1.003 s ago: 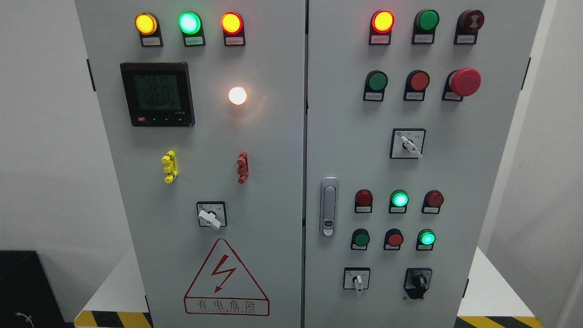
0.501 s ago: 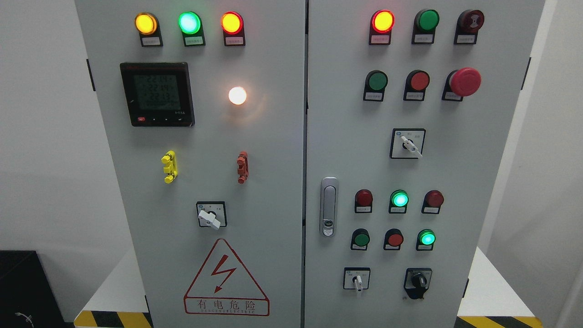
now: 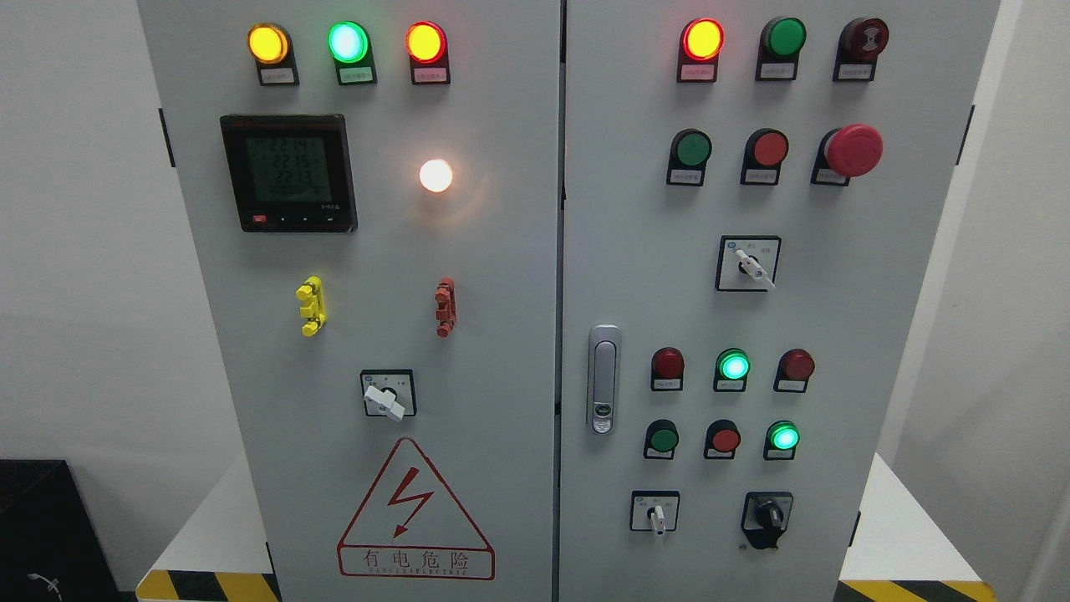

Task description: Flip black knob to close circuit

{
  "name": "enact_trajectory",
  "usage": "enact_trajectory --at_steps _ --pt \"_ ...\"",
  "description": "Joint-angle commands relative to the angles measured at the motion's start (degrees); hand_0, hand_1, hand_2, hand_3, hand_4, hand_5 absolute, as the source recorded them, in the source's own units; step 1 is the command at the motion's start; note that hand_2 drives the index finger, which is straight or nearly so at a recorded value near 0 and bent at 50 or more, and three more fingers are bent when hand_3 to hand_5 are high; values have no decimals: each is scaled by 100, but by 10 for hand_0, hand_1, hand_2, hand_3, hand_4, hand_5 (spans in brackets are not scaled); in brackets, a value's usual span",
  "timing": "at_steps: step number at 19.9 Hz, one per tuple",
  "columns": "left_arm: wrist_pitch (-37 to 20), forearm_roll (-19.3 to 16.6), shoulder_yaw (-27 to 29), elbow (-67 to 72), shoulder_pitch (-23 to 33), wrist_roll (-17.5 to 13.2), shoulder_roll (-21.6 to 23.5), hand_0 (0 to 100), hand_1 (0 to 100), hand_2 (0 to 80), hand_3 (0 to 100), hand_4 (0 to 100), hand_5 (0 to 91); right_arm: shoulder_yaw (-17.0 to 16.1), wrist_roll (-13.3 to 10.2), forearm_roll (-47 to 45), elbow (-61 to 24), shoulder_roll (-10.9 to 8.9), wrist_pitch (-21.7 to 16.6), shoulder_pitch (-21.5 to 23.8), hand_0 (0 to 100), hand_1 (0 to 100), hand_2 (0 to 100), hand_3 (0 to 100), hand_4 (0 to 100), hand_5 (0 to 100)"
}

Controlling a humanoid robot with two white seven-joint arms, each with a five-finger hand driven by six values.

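The warning sign (image 3: 415, 512) low on the cabinet's left door carried a red triangle with a lightning bolt and, below it, the characters 有电危险. The digital meter (image 3: 288, 173) showed three rows of digits, each beginning 22; the remaining digits were unclear. The small labels under the lamps and buttons were too small to read.
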Motion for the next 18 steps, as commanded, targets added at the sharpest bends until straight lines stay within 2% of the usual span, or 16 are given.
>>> enact_trajectory --at_steps 1,9,13,15,18 --pt "1 -123 -114 123 0 -1 -1 0 0 0 0 0 0 -212 261 272 -944 -21 120 -157 0 0 705 912 749 691" --pt "1 -123 -114 132 0 -1 -1 0 0 0 0 0 0 -168 499 386 -1296 -21 331 -210 0 0 737 937 739 680" --pt "1 -123 -114 132 0 -1 8 0 0 0 0 0 0 -168 543 509 -1331 -56 455 -455 0 0 749 952 747 677" --pt "1 -123 -114 132 0 -1 -1 0 0 0 0 0 0 -168 692 632 -1331 -74 551 -614 0 0 753 957 751 679" --pt "1 -123 -114 123 0 -1 -1 0 0 0 0 0 0 -168 772 764 -1331 -205 691 -851 0 0 758 960 755 684"
